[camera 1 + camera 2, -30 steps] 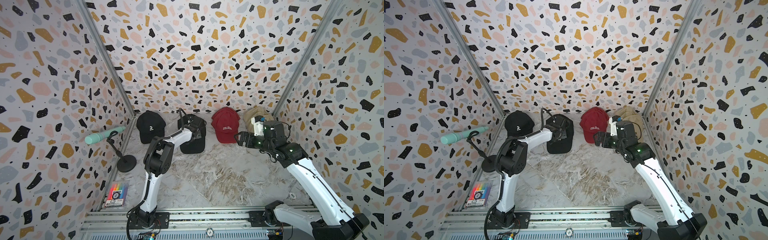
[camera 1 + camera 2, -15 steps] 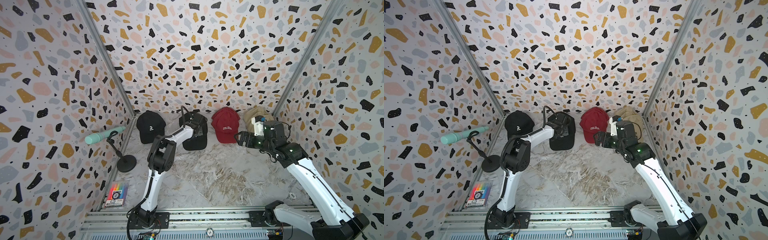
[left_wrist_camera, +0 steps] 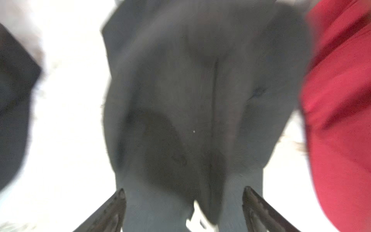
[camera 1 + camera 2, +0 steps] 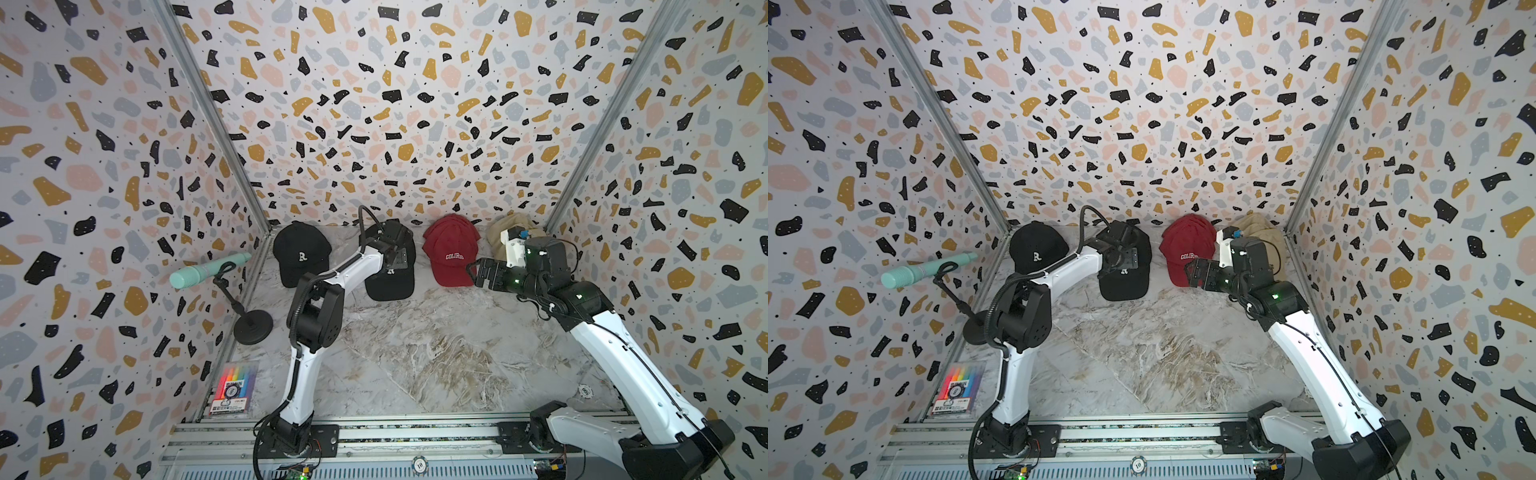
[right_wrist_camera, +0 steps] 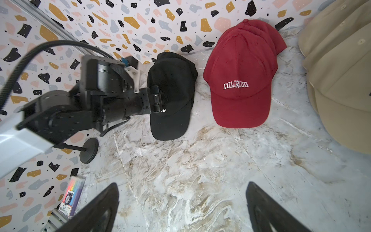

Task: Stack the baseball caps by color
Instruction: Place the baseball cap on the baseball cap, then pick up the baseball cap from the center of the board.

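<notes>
On the marbled table's point(image 4: 415, 353) far side: lone black cap point(image 4: 300, 253), second black cap point(image 4: 390, 286) beneath the left gripper point(image 3: 183, 191), jaws parted, then stacked red caps point(image 4: 451, 249). Tan caps point(image 4: 496, 230) are partly hidden behind the right arm. Right gripper point(image 5: 182, 187) is spread and empty. Mint microphone point(image 4: 195, 275) at left.

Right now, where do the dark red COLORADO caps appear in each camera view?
In a top view: dark red caps at the back wall, right of centre.
In a top view: dark red caps, same spot.
Left wrist: blurred red beside the black cap.
Right wrist: between black cap and tan caps.
Shared landmark: that black cap.
</notes>
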Robot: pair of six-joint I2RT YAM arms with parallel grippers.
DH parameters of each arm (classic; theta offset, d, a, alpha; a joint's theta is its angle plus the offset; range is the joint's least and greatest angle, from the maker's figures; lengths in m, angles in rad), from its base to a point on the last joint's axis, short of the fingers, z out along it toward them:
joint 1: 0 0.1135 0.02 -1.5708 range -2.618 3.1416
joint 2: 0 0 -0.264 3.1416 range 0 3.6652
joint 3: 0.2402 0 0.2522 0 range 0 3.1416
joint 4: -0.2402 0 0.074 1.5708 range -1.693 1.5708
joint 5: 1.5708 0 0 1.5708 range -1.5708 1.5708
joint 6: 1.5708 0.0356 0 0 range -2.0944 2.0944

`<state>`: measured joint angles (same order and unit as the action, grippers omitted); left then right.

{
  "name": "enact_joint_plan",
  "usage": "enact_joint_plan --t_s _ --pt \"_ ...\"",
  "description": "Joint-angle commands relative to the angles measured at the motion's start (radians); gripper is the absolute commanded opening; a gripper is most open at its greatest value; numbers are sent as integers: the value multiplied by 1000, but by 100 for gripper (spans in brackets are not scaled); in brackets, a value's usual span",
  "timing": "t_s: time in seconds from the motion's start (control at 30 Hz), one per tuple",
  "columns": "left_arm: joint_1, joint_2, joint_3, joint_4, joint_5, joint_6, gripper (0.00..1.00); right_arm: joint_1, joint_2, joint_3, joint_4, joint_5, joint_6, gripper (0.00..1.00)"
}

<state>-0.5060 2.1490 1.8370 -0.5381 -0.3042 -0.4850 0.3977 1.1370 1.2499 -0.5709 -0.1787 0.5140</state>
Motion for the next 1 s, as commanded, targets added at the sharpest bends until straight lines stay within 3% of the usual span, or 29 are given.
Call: enact_joint_plan --t_s 0.0,0.2,0.6,0.8,0.97 --pt "-2 -92 -6 -24 -38 25 94 3 22 46 40 -32 -24 99" --pt "21 -215 -53 -51 -98 53 100 13 106 96 87 -86 -49 99" --pt "217 -526 -413 31 -142 78 100 77 289 215 130 -146 -88 99" --pt "335 -539 -474 79 -107 111 100 101 345 274 116 -157 -104 99" --pt "405 -450 -441 118 -86 151 100 116 360 286 120 -159 -102 99"
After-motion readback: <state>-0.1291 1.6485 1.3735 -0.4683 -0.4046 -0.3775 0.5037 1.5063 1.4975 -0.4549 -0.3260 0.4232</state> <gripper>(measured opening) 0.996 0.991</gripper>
